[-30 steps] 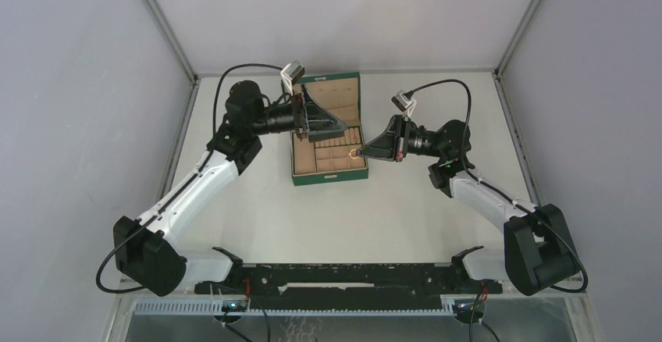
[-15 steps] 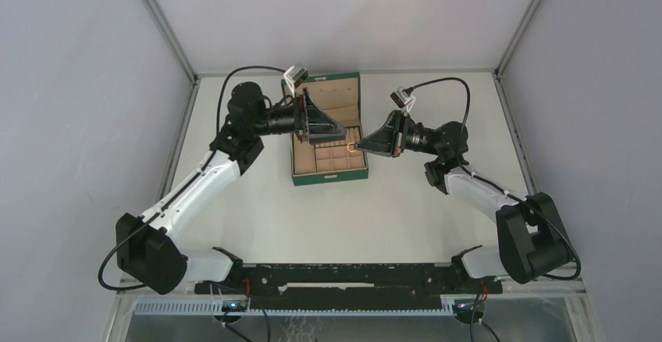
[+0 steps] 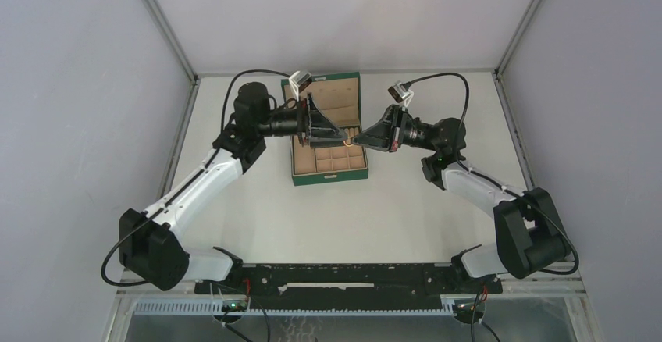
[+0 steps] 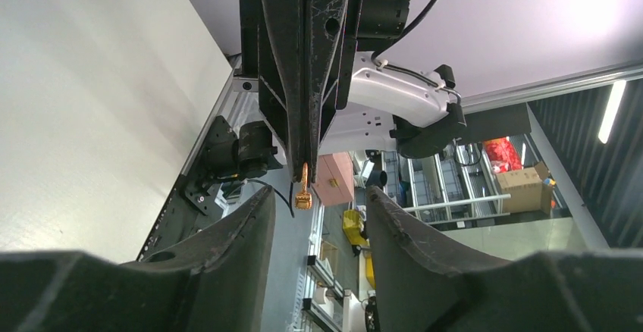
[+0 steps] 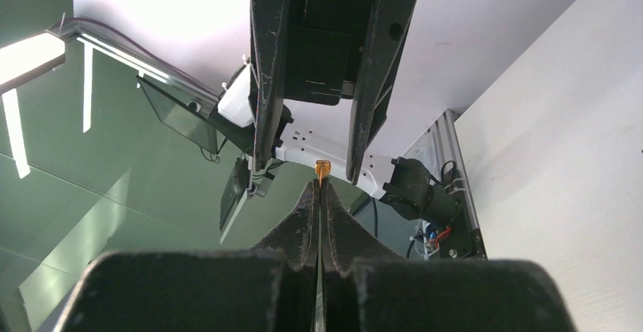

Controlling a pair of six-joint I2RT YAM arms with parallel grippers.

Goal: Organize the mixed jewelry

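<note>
Gold shows at one spot only: a ring (image 4: 303, 194), pinched edge-on at the very tip of the right pincer (image 3: 356, 140). Its fingers are pressed together on the ring, in the air above the right side of the box (image 3: 329, 177). The left pincer (image 3: 344, 134) faces it from over the box's middle. Its fingers (image 4: 227, 249) are spread, one on each side of the ring, and neither touches it.

This looks like a hand-over from right to left that is set up but not made. The ring is in no compartment yet, so placing it is still to do. No other ring and no chain can be made out anywhere. The front compartments look empty in the top view, but the pincers partly hide the back slots, so how much is already sorted cannot be fully judged.

A second ago the right pincer held the ring over the box's near right compartments. It has since moved toward the box's far side to meet the left pincer, and its arm has swung in with it. The left arm has barely shifted.
</note>
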